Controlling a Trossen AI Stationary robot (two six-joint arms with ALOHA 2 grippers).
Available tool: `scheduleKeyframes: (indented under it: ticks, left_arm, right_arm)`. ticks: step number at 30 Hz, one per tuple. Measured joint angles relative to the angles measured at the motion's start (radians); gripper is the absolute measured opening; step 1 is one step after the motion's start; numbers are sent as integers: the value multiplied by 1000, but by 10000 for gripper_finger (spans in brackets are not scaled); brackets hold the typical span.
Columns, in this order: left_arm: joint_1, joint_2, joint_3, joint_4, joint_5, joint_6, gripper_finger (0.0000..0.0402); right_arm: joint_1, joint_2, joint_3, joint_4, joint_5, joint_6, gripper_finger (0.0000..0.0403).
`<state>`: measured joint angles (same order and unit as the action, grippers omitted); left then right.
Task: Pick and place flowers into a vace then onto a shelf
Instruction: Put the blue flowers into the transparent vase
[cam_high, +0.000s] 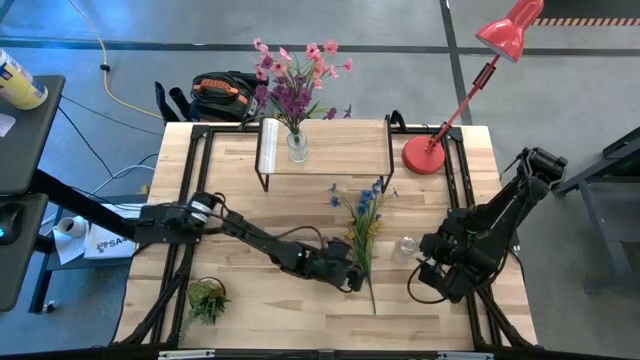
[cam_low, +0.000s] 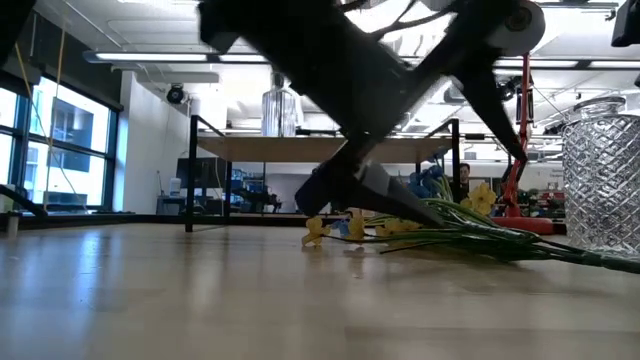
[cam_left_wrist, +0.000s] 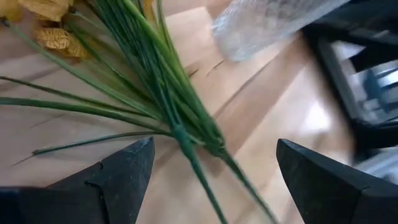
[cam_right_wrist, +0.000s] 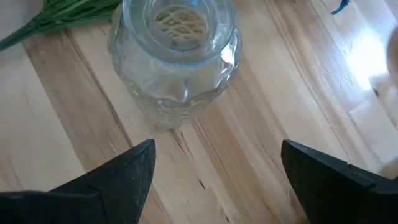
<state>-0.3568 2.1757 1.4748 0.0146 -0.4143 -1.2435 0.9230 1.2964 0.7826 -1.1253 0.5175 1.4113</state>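
The blue and yellow flowers (cam_high: 365, 222) lie flat on the table, stems toward the near edge. My left gripper (cam_high: 351, 277) hovers open just over the lower stems (cam_left_wrist: 186, 146), one finger on either side and touching nothing. An empty clear glass vase (cam_high: 406, 248) stands upright right of the bunch. My right gripper (cam_high: 427, 281) is open, near and above this vase (cam_right_wrist: 174, 56), clear of it. The pink and purple flowers (cam_high: 295, 80) stand in another glass vase (cam_high: 297, 147) on the shelf (cam_high: 330, 150) at the far middle.
A red desk lamp (cam_high: 428, 155) stands at the far right beside the shelf. A small green plant tuft (cam_high: 207, 298) sits at the near left corner. In the low view the empty vase (cam_low: 603, 175) rises at the right, close to the stems (cam_low: 480, 238).
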Motion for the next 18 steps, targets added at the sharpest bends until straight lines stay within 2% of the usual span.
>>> scheduleKeyframes:
  ticks: [3,6,10,13,18]
  left_arm:
    - [9,39,122,-233,12,-2,369]
    - [17,80,207,-355,20,-5,369]
    - [32,97,253,-336,45,-1,360]
    - [44,98,253,-356,73,-25,326]
    - [57,99,253,-352,113,-20,237]
  right_arm:
    - [0,0,0,3,0,3,336]
    - [0,0,0,5,0,3,336]
    - [0,0,0,7,1,3,336]
    - [0,0,0,8,2,3,336]
    - [0,0,0,9,0,3,336]
